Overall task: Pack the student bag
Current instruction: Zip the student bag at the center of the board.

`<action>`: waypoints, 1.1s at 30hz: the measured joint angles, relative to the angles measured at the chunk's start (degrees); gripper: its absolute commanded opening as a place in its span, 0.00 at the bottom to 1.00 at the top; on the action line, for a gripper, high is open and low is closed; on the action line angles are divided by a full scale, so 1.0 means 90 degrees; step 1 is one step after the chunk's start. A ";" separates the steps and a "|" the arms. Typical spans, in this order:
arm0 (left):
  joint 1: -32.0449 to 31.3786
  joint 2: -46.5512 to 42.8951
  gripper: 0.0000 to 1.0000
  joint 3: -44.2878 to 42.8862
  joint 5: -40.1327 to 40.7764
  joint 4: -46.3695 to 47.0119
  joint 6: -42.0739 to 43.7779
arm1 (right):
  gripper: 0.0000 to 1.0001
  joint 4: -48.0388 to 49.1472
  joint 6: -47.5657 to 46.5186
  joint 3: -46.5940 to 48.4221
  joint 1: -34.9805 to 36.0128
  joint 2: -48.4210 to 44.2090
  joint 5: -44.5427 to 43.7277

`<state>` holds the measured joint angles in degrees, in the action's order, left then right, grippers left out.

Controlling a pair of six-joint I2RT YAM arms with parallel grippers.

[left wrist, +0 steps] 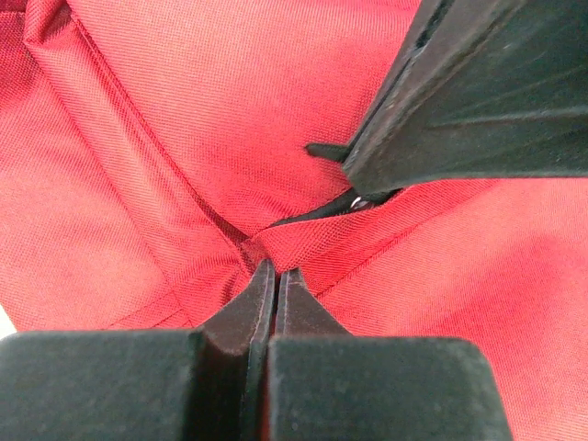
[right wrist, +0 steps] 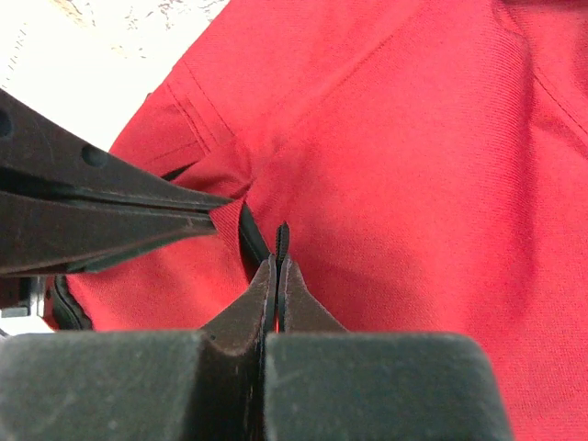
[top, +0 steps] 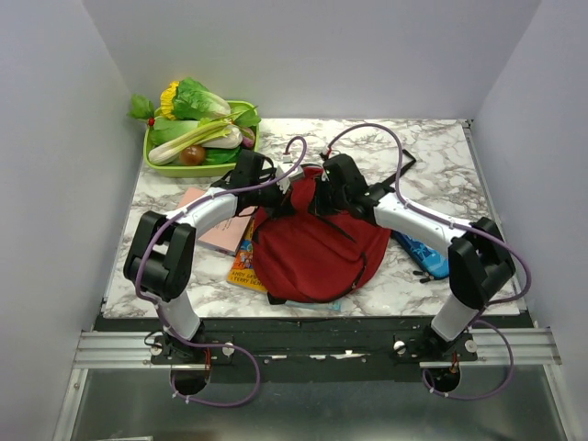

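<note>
Left gripper (left wrist: 276, 268) is clenched on a raised fold of red fabric, its jaws pressed together with the cloth pinched at their tips. The right gripper (right wrist: 278, 262) is closed too, nipping a thin black tab (right wrist: 282, 237) that I take to be the zipper pull. The two meet nose to nose over the far end of the bag.

The marble-patterned table (top: 441, 175) carries everything. The student bag (top: 317, 253) lies flat at its middle, just ahead of the arm bases, slumped and roundish. Its long axis seems to run near to far, though the slump makes this hard to judge. The end with the zipper and a black strap points toward the far edge, the bottom toward the arms. A green tray (top: 184, 171) of vegetables stands in the far left corner, well apart from the bag. A pink book (top: 213, 234) and an orange book (top: 244, 268) lie at the bag's left side, the orange one touching it. A blue pencil case (top: 424, 255) lies just beside its right side, partly hidden by the right arm.

The step in hand looks like opening the bag, and packing proper seems not yet begun, since the books and case lie outside. The next move calls for the right gripper to draw the tab along the zipper line while the left holds the fabric taut. The pull should follow the zipper's curve, or the soft cloth may bunch and jam it.
</note>
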<state>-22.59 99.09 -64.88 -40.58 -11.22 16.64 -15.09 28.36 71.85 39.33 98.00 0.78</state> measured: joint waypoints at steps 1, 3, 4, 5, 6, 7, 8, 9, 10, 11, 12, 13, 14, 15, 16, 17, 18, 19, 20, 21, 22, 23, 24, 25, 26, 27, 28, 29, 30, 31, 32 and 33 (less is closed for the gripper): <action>0.0000 -0.0007 0.00 -0.0007 -0.0010 -0.0007 0.0000 | 0.01 -0.0017 -0.0002 -0.0061 -0.0002 -0.0075 -0.0032; 0.0000 -0.0034 0.00 -0.0015 -0.0039 -0.0027 0.0002 | 0.01 -0.0053 -0.0012 -0.0172 -0.0002 -0.0221 -0.0107; 0.0000 -0.0046 0.00 -0.0024 -0.0053 -0.0046 -0.0002 | 0.01 -0.0063 -0.0019 -0.0240 -0.0005 -0.0296 -0.0158; -0.0002 -0.0058 0.00 -0.0029 -0.0056 -0.0061 0.0000 | 0.01 -0.0073 -0.0029 -0.0296 -0.0007 -0.0357 -0.0180; -0.0005 -0.0075 0.00 -0.0029 -0.0056 -0.0080 0.0002 | 0.01 -0.0102 -0.0041 -0.0384 -0.0007 -0.0449 -0.0209; -0.0005 -0.0085 0.00 -0.0029 -0.0058 -0.0097 0.0000 | 0.01 -0.0126 -0.0041 -0.0461 -0.0010 -0.0529 -0.0236; -0.0005 -0.0107 0.00 -0.0029 -0.0056 -0.0112 0.0000 | 0.01 -0.0146 -0.0044 -0.0539 -0.0010 -0.0610 -0.0260; -0.0005 -0.0121 0.00 -0.0029 -0.0056 -0.0124 0.0000 | 0.01 -0.0172 -0.0044 -0.0612 -0.0010 -0.0697 -0.0284; -0.0005 -0.0131 0.00 -0.0029 -0.0058 -0.0136 0.0000 | 0.01 -0.0199 -0.0041 -0.0687 -0.0012 -0.0794 -0.0301; -0.0005 -0.0148 0.00 -0.0029 -0.0056 -0.0143 0.0000 | 0.01 -0.0216 -0.0041 -0.0748 -0.0022 -0.0877 -0.0318; -0.0005 -0.0158 0.00 -0.0029 -0.0056 -0.0146 0.0000 | 0.01 -0.0243 -0.0039 -0.0862 -0.0036 -0.1025 -0.0347; -0.0005 -0.0165 0.00 -0.0032 -0.0056 -0.0146 -0.0002 | 0.01 -0.0342 -0.0039 -0.1032 -0.0039 -0.1246 -0.0393; -0.0005 -0.0168 0.00 -0.0034 -0.0056 -0.0148 -0.0002 | 0.01 -0.0359 -0.0039 -0.1049 -0.0044 -0.1275 -0.0401; -0.0005 -0.0168 0.00 -0.0036 -0.0056 -0.0148 -0.0007 | 0.01 -0.0379 -0.0034 -0.1163 -0.0051 -0.1406 -0.0444; -0.0005 -0.0168 0.00 -0.0039 -0.0056 -0.0148 -0.0022 | 0.01 -0.0398 -0.0027 -0.1297 -0.0066 -0.1552 -0.0488; -0.0005 -0.0168 0.00 -0.0041 -0.0056 -0.0148 -0.0027 | 0.01 -0.0440 -0.0012 -0.1450 -0.0080 -0.1712 -0.0515; -0.0005 -0.0168 0.00 -0.0041 -0.0053 -0.0148 -0.0032 | 0.01 -0.0491 0.0012 -0.1620 -0.0100 -0.1892 -0.0551; -0.0007 -0.0168 0.00 -0.0041 -0.0053 -0.0151 -0.0041 | 0.01 -0.0527 0.0024 -0.1787 -0.0131 -0.2072 -0.0580; -0.0007 -0.0168 0.00 -0.0044 -0.0051 -0.0151 -0.0046 | 0.01 -0.0576 0.0041 -0.1921 -0.0163 -0.2225 -0.0612; -0.0005 -0.0168 0.00 -0.0051 -0.0049 -0.0158 -0.0046 | 0.01 -0.0634 0.0056 -0.2038 -0.0194 -0.2356 -0.0641; -0.0007 -0.0168 0.00 -0.0075 -0.0046 -0.0177 -0.0046 | 0.01 -0.0685 0.0070 -0.2140 -0.0223 -0.2465 -0.0670; -0.0007 -0.0168 0.00 -0.0100 -0.0046 -0.0194 -0.0049 | 0.01 -0.0746 0.0083 -0.2227 -0.0255 -0.2560 -0.0695; -0.0007 -0.0168 0.00 -0.0121 -0.0046 -0.0199 -0.0049 | 0.01 -0.0799 0.0092 -0.2300 -0.0270 -0.2633 -0.0729; -0.0007 -0.0168 0.00 -0.0136 -0.0046 -0.0204 -0.0049 | 0.01 -0.0855 0.0109 -0.2373 -0.0296 -0.2698 -0.0765; -0.0010 -0.0168 0.00 -0.0138 -0.0044 -0.0204 -0.0049 | 0.01 -0.0916 0.0121 -0.2433 -0.0308 -0.2754 -0.0806; -0.0012 -0.0168 0.00 -0.0138 -0.0039 -0.0214 -0.0049 | 0.01 -0.0974 0.0131 -0.2492 -0.0333 -0.2800 -0.0848; -0.0017 -0.0168 0.00 -0.0138 -0.0024 -0.0226 -0.0049 | 0.01 -0.1035 0.0136 -0.2531 -0.0352 -0.2837 -0.0889; -0.0017 -0.0168 0.00 -0.0138 -0.0010 -0.0233 -0.0049 | 0.01 -0.1093 0.0146 -0.2562 -0.0374 -0.2863 -0.0925; -0.0019 -0.0168 0.00 -0.0138 0.0000 -0.0240 -0.0046 | 0.01 -0.1146 0.0155 -0.2596 -0.0393 -0.2902 -0.0974; -0.0017 -0.0168 0.00 -0.0138 0.0010 -0.0243 -0.0046 | 0.01 -0.1229 0.0168 -0.2637 -0.0423 -0.2948 -0.1018; -0.0017 -0.0168 0.00 -0.0138 0.0017 -0.0245 -0.0049 | 0.01 -0.1307 0.0180 -0.2676 -0.0449 -0.3004 -0.1056; -0.0019 -0.0168 0.00 -0.0138 0.0027 -0.0245 -0.0049 | 0.01 -0.1365 0.0187 -0.2713 -0.0474 -0.3055 -0.1100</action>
<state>-22.76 97.58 -66.13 -40.34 -13.43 16.21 -27.38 30.04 47.44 35.07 70.50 -9.13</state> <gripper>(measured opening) 0.015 0.014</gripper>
